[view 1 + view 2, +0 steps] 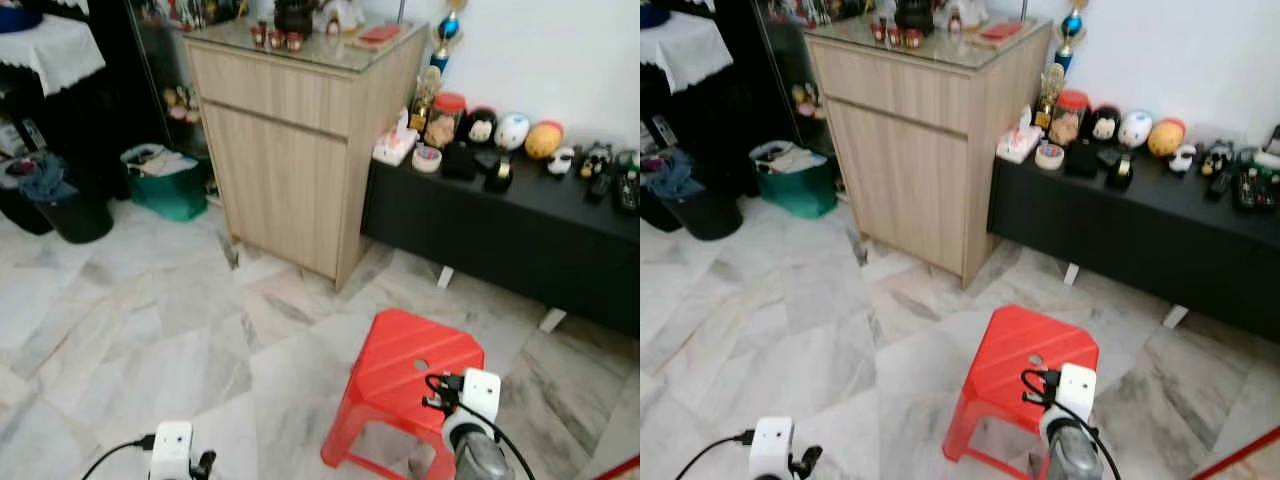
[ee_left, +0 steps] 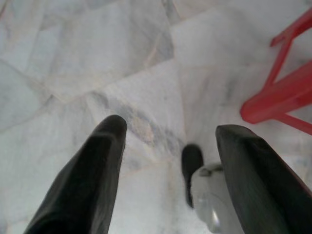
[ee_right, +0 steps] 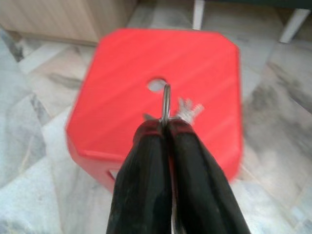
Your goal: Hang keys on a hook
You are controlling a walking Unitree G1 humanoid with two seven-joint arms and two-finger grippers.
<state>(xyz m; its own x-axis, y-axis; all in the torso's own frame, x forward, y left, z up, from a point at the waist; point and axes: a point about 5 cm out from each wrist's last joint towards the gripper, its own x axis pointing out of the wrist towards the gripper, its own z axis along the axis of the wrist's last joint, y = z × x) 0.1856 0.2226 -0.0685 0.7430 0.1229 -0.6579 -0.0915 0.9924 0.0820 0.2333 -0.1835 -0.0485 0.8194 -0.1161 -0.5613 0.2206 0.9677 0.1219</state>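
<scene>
With its two black fingers [image 3: 146,180] pressed together on the ring of the keys [image 3: 168,109], right pincer [image 3: 165,129] poised above the red stool [image 1: 410,375], just over the seat's centre hole. Keys resting on the seat by the fingertips, a blurred blade or two splaying beside the ring. Left pincer [image 2: 168,141] spread wide and holding nothing, pointed down at the marble floor [image 1: 150,320] near the stool's legs, apparently idle.

Further out: stool standing on the floor in front of a low black bench [image 1: 500,230] crowded along its back edge with small toys, jars and remotes. Beside that, a tall wooden cabinet [image 1: 290,150] with a glass top; beyond, a green bin [image 1: 165,180] and a dark bucket [image 1: 70,210] on the floor.

Judged as before the carry step: keys still on the stool, hanging not yet done. No hook made out anywhere here. Next move likely calling for turning or walking to find one, keeping the pinch firm on the ring, then raising the ring to the hook's tip and threading it over.
</scene>
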